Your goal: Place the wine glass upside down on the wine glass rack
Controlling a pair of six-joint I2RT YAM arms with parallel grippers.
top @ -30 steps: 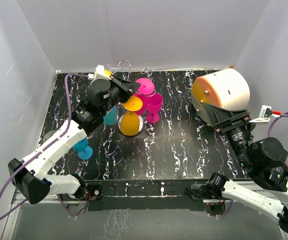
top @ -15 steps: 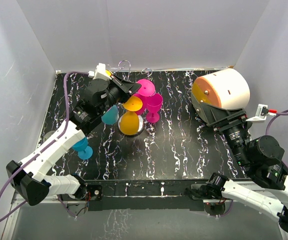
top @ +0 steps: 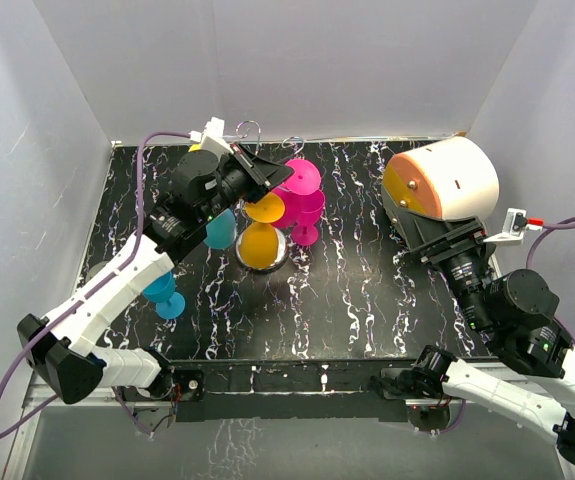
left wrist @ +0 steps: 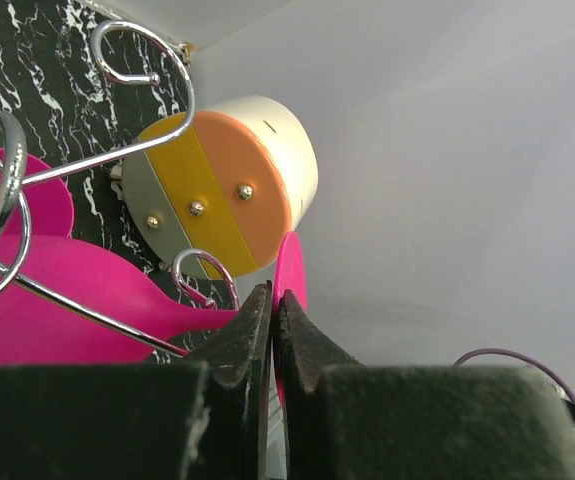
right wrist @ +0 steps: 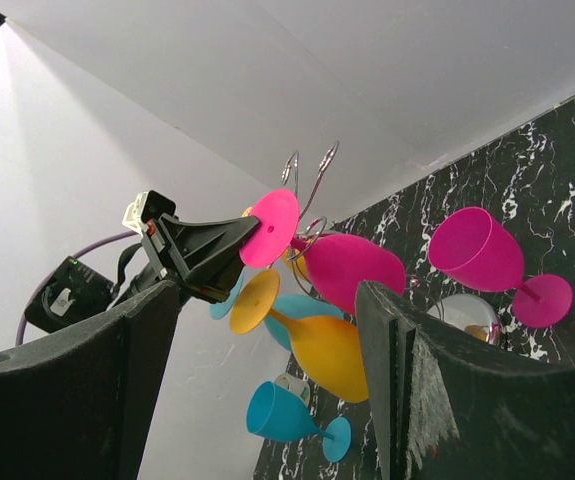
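My left gripper (top: 272, 176) is shut on the foot disc of a pink wine glass (top: 303, 180), held tilted at the rack's upper arms. In the left wrist view the jaws (left wrist: 275, 300) pinch the disc edge, and the stem lies against a small curled hook. The wine glass rack (top: 251, 127), silver wire with a chrome base, holds an orange glass (top: 259, 244) and a teal glass (top: 221, 230) upside down. Its scrolls also show in the left wrist view (left wrist: 15, 150). My right gripper (right wrist: 267, 300) is open and empty, at the right side by the cylinder.
A white-and-orange cylinder (top: 442, 180) sits at the back right, close to my right gripper (top: 445, 238). A second pink glass (top: 308, 214) stands just right of the rack. A teal glass (top: 164, 292) stands at the left. White walls close three sides.
My left gripper has moved a little right and up with the pink glass, bringing its foot disc over the rack's arms. The right arm has shifted slightly.
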